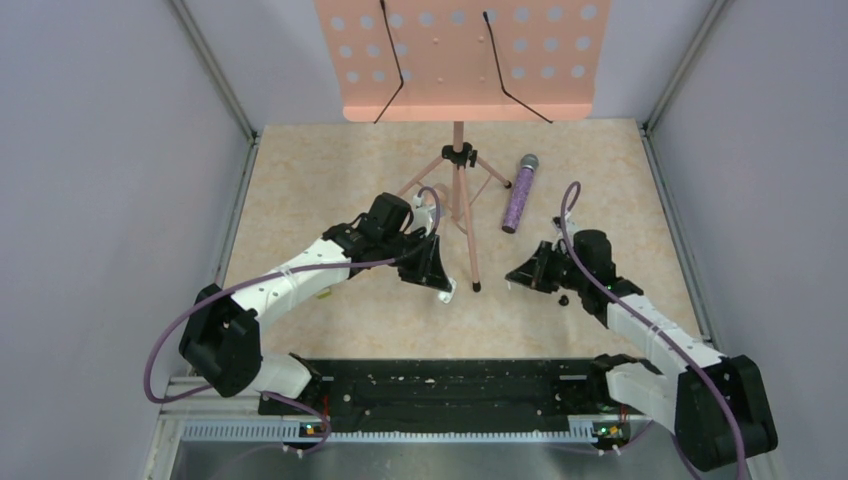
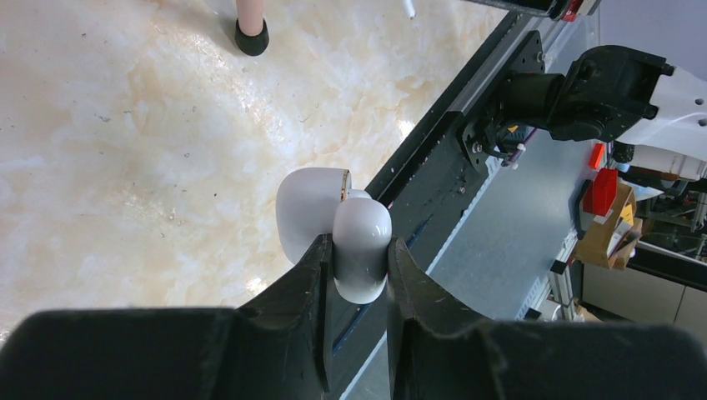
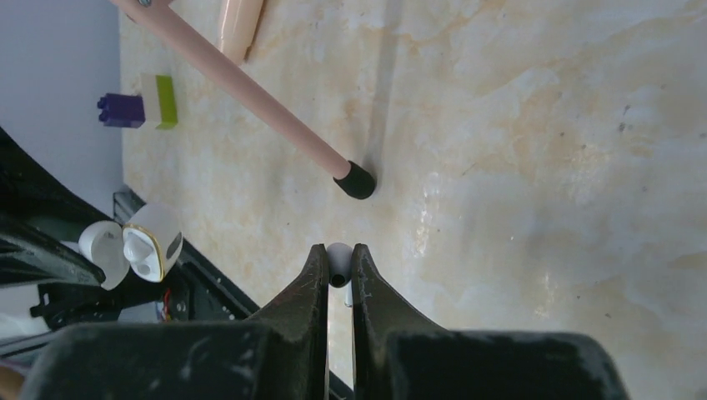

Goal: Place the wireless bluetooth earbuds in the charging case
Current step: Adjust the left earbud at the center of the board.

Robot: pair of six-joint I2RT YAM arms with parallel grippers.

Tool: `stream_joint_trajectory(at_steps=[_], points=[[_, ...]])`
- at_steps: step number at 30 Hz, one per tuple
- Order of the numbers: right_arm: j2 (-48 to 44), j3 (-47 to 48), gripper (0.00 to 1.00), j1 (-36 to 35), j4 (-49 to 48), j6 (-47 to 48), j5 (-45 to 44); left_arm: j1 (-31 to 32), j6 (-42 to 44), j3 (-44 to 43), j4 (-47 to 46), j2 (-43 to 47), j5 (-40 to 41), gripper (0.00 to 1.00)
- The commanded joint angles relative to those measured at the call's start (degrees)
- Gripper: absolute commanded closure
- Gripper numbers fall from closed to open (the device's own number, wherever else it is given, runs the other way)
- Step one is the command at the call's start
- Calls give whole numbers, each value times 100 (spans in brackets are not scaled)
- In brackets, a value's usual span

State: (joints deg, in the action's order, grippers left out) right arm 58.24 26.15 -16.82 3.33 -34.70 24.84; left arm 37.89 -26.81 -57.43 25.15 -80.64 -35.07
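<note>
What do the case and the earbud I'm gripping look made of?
Case: hard plastic by the look, glossy white, with soft glints on its rounded shell; the gold rim may be metal or just paint. Earbud: smooth white, probably plastic too, but mostly hidden, so less sure.

Bright, even overhead light; soft shadows. Glare patches shine on the glossy marbled desk (image 2: 125, 167) in both wrist views, whose near black fingers (image 3: 310, 292) blur.
</note>
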Motion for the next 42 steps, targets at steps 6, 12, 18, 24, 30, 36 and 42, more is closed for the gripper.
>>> stream_joint_trajectory(at_steps=[6,12,18,24,30,36,42], points=[[491,-705,69,751,-1070,-116,1349,-10,123,-172,-4,100,-48,100],[528,-579,53,755,-170,10,3,-13,101,-190,-33,58,-78,100],[-145,-372,62,740,671,402,-524,-10,107,-194,-48,-6,-102,100],[-489,-214,66,249,1315,538,-827,-9,47,-229,-121,-90,-131,100],[-367,-96,66,-1134,1472,291,-1604,-10,45,-251,-82,-80,-98,100],[215,115,65,-1728,1361,313,-2106,-7,27,-251,-60,-62,-74,100],[753,254,70,-1904,1096,320,-2284,-10,20,-250,-49,-31,-61,100]])
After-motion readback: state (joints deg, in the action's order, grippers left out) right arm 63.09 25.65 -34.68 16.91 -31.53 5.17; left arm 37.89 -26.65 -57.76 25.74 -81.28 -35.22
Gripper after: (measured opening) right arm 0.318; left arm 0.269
